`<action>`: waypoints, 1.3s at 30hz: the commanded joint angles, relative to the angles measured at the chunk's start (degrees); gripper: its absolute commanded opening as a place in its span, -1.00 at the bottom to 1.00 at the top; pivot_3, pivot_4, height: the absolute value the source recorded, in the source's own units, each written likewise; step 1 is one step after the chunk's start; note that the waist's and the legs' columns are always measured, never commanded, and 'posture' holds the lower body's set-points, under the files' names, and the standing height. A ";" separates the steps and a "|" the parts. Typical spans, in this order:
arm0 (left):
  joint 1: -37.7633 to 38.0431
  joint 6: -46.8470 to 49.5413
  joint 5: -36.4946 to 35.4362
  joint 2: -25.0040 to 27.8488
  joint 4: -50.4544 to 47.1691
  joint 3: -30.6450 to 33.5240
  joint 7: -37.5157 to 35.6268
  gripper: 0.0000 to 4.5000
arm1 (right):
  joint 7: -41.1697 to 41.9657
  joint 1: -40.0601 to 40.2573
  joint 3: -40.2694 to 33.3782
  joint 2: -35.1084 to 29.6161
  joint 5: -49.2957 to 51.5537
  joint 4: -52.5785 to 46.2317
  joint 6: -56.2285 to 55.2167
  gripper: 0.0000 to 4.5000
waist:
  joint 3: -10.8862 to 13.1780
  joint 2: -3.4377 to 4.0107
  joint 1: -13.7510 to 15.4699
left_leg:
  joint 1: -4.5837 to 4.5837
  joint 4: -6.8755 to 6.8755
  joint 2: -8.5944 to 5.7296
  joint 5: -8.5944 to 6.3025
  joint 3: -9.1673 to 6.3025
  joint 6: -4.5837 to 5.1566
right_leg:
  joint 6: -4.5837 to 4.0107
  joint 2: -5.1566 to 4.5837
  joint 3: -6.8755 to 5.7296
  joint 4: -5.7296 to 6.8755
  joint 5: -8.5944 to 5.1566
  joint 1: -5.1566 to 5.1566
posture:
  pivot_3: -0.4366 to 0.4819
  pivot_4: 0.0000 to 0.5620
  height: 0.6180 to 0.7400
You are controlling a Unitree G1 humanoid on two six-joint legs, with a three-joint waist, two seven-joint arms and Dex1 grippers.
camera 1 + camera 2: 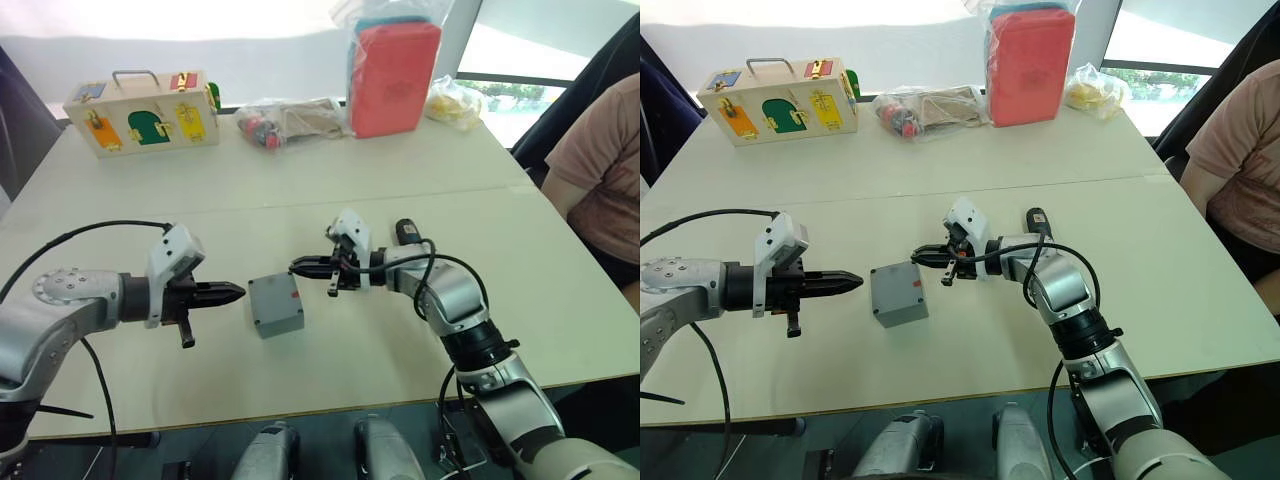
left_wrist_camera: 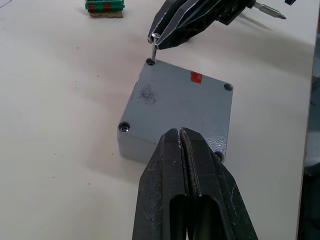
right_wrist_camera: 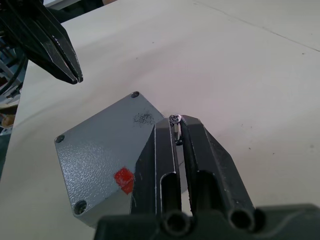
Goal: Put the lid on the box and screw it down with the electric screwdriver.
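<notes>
Screw (image 3: pixel 174 120) is hanging upright between the right gripper's (image 3: pixel 175 121) fingertips, head up and point down, directly over one corner hole of the lid (image 2: pixel 175 100); that vertical line-up is what the next move is depending on. Seen from the left wrist, the screw's tip is touching or just entering the hole at the lid's far corner, nearest the right gripper. The lid is already sitting on the box (image 1: pixel 275 305), which is lying at the centre of the head views, between the two grippers. Screw heads are showing in the corners at centre left and upper right of the left wrist view, while the corner nearest the left gripper is partly hidden behind its fingers (so I cannot tell its state). The left gripper (image 1: pixel 236 292) is hovering just left of the box with its fingers pressed together on nothing. The screwdriver (image 1: pixel 1038 222) is lying on the table right of centre in the head views, beside the right forearm with nothing holding it, so the right arm is the nearer one. Releasing the screw looks like the step in hand, then fetching the driver.
</notes>
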 commanded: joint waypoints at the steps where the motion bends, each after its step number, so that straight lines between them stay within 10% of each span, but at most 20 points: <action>1: -1.02 -0.12 -0.81 0.04 -1.23 1.31 0.25 -1.00 | -0.17 -1.27 0.09 0.43 0.01 0.08 -1.30 -0.98 | 0.00 0.00 0.01 | 0.00 0.00 0.00 0.00 0.00 0.00 | 0.00 0.00 0.00 0.00 0.00 0.00 | -0.05 -0.47 1.00; 27: -1.27 0.01 -1.31 0.18 -1.37 1.21 0.95 -1.00 | 0.10 -1.21 1.06 0.15 -0.83 2.12 -1.82 -0.98 | 0.00 0.00 0.00 | 0.00 0.00 0.00 0.00 0.00 0.00 | 0.00 0.00 0.00 0.00 0.00 0.00 | -0.05 -0.47 1.00; 35: -1.46 -0.11 -1.46 0.09 -1.29 1.13 1.09 -1.00 | 0.22 -1.77 0.68 -0.40 -1.02 2.22 -1.75 0.35 | 0.00 0.00 -0.02 | 0.00 0.00 0.00 0.00 0.00 0.00 | 0.00 0.00 0.00 0.00 0.00 0.00 | -0.05 -0.47 1.00; 39: -1.83 -0.08 -1.77 -0.07 -1.13 1.26 1.22 -1.00 | 0.55 -2.04 -0.30 -1.51 -0.39 1.24 -0.97 0.35 | 0.00 0.00 0.01 | 0.00 0.00 0.00 0.00 0.01 0.00 | 0.00 0.00 0.00 0.00 0.00 0.00 | -0.05 -0.47 1.00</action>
